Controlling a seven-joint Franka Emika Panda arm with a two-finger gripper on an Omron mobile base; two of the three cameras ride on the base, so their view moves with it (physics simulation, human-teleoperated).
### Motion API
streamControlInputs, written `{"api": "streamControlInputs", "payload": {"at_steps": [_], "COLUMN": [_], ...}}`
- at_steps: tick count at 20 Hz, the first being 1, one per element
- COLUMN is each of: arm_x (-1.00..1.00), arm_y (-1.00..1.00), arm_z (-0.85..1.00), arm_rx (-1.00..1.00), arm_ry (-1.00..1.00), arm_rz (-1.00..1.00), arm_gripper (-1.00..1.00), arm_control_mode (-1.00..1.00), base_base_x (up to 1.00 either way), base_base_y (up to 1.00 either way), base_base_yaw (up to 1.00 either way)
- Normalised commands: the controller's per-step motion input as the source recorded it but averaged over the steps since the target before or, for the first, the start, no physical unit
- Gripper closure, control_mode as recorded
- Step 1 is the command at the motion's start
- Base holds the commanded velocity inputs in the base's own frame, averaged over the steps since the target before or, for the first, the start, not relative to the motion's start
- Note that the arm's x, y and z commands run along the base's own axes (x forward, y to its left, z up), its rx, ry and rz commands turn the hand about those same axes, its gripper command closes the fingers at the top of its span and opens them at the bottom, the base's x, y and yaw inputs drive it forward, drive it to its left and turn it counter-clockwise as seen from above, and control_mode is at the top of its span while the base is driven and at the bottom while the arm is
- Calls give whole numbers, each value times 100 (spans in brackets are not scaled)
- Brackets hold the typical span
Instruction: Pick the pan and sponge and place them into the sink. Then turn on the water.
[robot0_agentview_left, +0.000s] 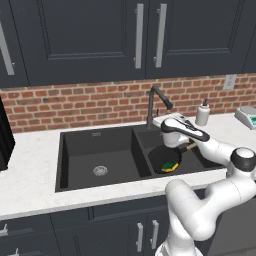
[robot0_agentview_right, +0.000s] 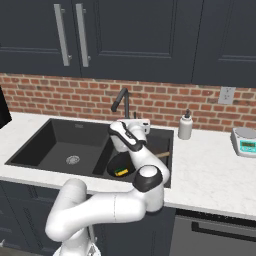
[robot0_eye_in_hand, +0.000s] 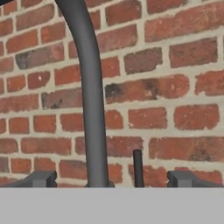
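The black pan lies in the right basin of the black sink, its tan handle pointing right. The green and yellow sponge rests in the pan. The right base view shows the same pan, sponge and sink. My gripper hovers above the right basin, close to the base of the dark faucet. In the hand view the gripper is open, and its fingertips stand wide on either side of the faucet stem. Water is out of view at the spout.
A thin dark lever stands just right of the stem, against the brick wall. A white soap dispenser and a kitchen scale sit on the counter to the right. Dark cabinets hang overhead.
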Motion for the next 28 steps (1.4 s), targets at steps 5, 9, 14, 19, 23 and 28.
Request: {"api": "streamControlInputs", "payload": {"at_steps": [5, 9, 14, 19, 23, 28], "arm_x": [20, 16, 13, 3, 0, 12], "arm_y": [-13, -22, -22, -3, 6, 1], "arm_z": [-6, -10, -14, -3, 0, 0], "arm_rx": [0, 0, 0, 0, 0, 0], "arm_ry": [0, 0, 0, 0, 0, 0], "arm_rz": [0, -1, -2, 0, 0, 0], "arm_gripper": [-100, -100, -100, -100, -100, -100], "arm_control_mode": [-100, -100, -100, -100, -100, -100], "base_base_x": [0, 0, 0, 0, 0, 0], "base_base_y": [0, 0, 0, 0, 0, 0], "base_base_yaw": [0, 0, 0, 0, 0, 0]}}
